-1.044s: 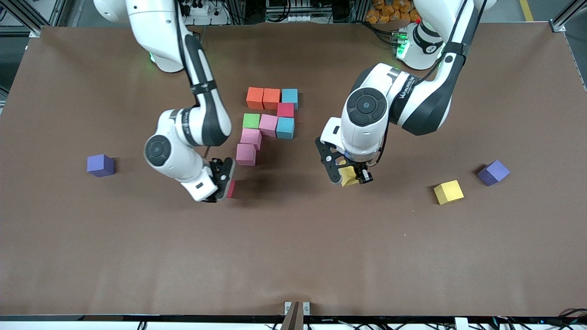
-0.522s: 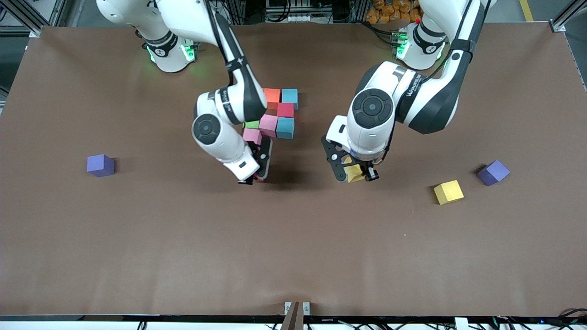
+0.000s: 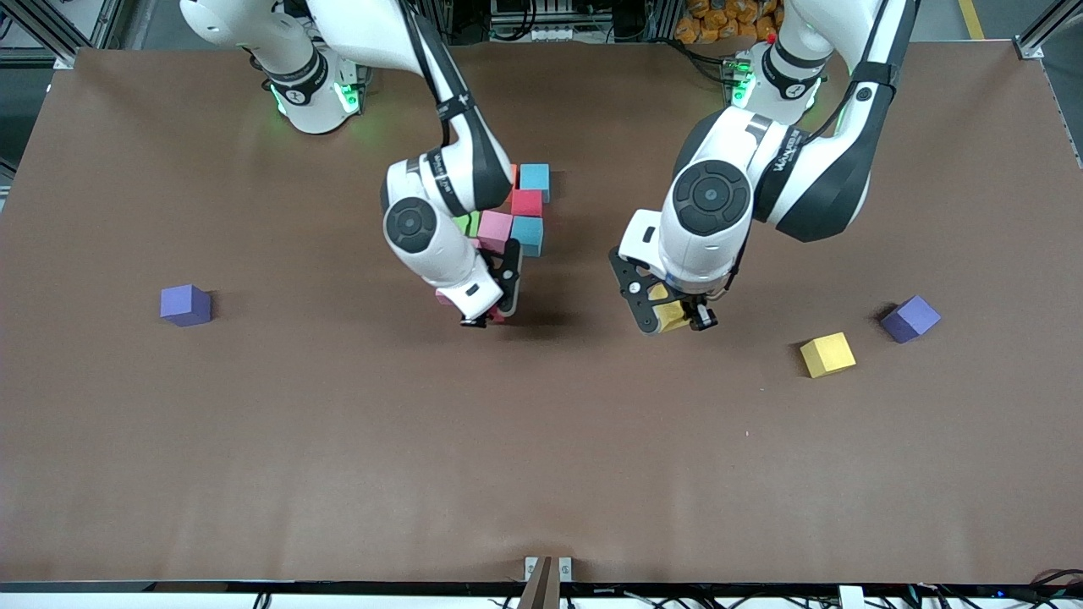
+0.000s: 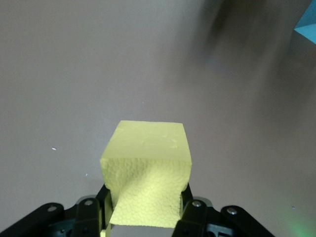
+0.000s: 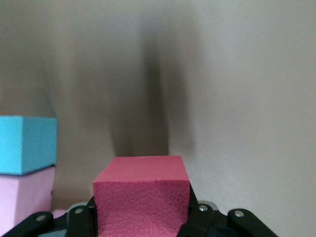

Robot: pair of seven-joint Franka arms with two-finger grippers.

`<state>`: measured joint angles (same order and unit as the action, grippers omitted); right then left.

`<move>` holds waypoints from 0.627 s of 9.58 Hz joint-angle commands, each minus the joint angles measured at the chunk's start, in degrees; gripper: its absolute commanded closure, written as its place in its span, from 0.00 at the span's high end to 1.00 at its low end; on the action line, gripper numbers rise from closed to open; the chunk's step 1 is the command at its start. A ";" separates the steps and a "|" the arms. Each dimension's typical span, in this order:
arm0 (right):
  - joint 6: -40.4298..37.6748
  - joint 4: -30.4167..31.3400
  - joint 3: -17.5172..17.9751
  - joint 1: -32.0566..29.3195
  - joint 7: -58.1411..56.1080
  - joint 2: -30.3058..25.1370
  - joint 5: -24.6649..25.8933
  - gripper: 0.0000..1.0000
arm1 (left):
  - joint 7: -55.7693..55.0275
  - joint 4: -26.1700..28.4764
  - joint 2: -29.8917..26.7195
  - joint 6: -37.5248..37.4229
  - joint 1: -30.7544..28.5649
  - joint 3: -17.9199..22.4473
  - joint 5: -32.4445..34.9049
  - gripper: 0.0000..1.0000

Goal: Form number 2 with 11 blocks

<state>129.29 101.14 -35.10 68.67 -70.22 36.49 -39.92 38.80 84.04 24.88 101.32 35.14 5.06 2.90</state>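
both jaws are clenched: the left gripper (image 3: 674, 317) on a yellow cube (image 4: 146, 170), the right gripper (image 3: 492, 306) on a crimson cube (image 5: 142, 195) beside the partly built number 2 (image 3: 518, 211) mid-table. judged light, soft foam, best pinched on flat opposite faces. wrist views show those faces squarely seated; the front view barely shows either held cube.

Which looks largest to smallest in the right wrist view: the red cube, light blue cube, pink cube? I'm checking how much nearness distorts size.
1. red cube, held in the right gripper, nearest the lens
2. light blue cube, cut by the edge
3. pink cube, also cut off

The last two are too cropped to rank surely.
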 commanded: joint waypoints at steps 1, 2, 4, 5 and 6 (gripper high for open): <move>2.62 0.55 0.47 1.29 1.31 1.38 0.19 0.37 | 1.37 3.32 -3.26 -0.42 -0.69 -0.40 0.17 0.00; 3.06 0.99 0.47 1.46 1.31 1.91 0.19 0.36 | 1.37 3.41 -3.26 -0.42 -0.78 -0.49 0.17 0.00; 4.29 2.74 0.47 2.51 1.92 1.91 0.19 0.36 | 1.37 3.41 -3.09 -0.42 -0.78 -0.40 0.17 0.00; 4.73 3.71 0.47 2.70 1.92 1.74 0.19 0.36 | 1.28 3.41 -3.09 -0.42 -0.78 -0.49 0.26 0.00; 4.83 4.67 0.47 2.87 1.92 1.56 0.19 0.36 | 1.37 3.41 -3.09 -0.42 -0.78 -0.49 0.26 0.00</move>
<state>133.07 103.69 -34.14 70.35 -69.17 38.88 -39.89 38.80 86.03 23.37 101.32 34.83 5.04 2.90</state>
